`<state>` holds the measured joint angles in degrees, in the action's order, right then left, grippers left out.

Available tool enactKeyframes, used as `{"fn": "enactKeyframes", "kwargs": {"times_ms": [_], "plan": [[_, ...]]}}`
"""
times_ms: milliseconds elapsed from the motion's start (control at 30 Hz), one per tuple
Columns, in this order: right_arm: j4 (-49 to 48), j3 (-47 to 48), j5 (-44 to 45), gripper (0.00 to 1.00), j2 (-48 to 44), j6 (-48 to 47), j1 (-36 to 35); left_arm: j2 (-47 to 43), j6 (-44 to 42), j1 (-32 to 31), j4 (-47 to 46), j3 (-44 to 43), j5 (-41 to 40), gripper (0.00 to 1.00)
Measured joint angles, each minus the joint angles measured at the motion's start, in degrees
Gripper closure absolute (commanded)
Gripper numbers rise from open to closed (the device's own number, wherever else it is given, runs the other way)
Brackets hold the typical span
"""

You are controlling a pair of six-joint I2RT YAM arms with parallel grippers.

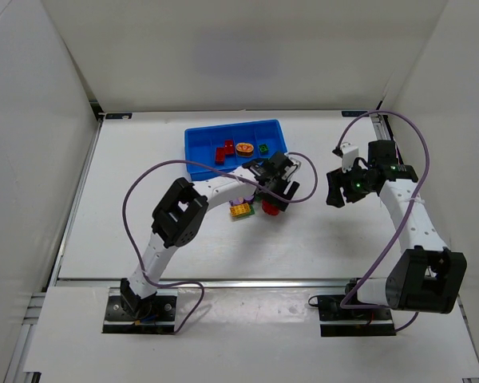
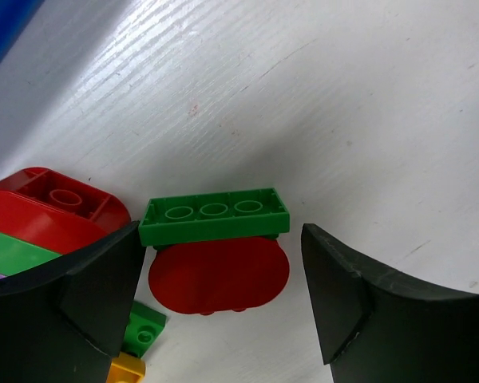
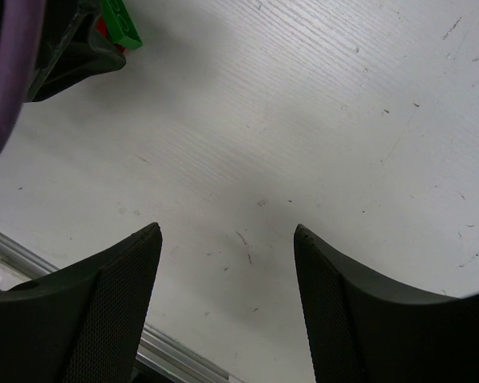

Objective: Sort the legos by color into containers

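The blue tray (image 1: 191,152) with its containers side by side lies at the back; it holds red legos (image 1: 223,152), an orange oval (image 1: 245,148) and a green piece (image 1: 263,148). My left gripper (image 1: 276,190) hangs open over the loose pile in front of the tray. In its wrist view, the open left gripper (image 2: 221,233) straddles a green studded brick (image 2: 215,215) resting on a red oval (image 2: 218,275), touching neither. Another red oval (image 2: 52,206), a small green piece (image 2: 144,329) and a yellow one (image 2: 126,371) lie to the left. My right gripper (image 1: 339,188) (image 3: 226,231) is open over bare table.
A yellow brick (image 1: 240,210) and a purple one (image 1: 239,199) lie left of the pile's red piece (image 1: 271,209). White walls enclose the table on three sides. A metal rail (image 3: 176,355) runs along the table edge near my right gripper. A purple cable (image 1: 303,179) loops off the left wrist.
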<state>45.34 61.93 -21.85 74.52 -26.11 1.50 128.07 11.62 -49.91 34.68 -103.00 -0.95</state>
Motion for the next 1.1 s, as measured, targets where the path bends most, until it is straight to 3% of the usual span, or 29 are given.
{"fn": "enactKeyframes", "kwargs": {"times_ms": [533,733,867,1100], "plan": [[-0.48,0.00,-0.85,0.30,2.99,-0.22,0.00,-0.42,-0.11,0.31,-0.70,3.28,-1.25,0.14],[-0.59,0.00,-1.05,0.30,3.85,-0.22,0.00,-0.50,0.26,0.35,-0.70,3.48,-1.73,0.30],[-0.66,0.00,-1.05,0.30,3.87,-0.24,0.00,-0.55,0.42,0.37,-0.72,3.50,-1.62,0.55],[-0.79,0.04,-1.81,0.29,4.02,0.15,0.02,-3.76,0.39,0.96,-1.95,7.61,2.12,0.59]]}}
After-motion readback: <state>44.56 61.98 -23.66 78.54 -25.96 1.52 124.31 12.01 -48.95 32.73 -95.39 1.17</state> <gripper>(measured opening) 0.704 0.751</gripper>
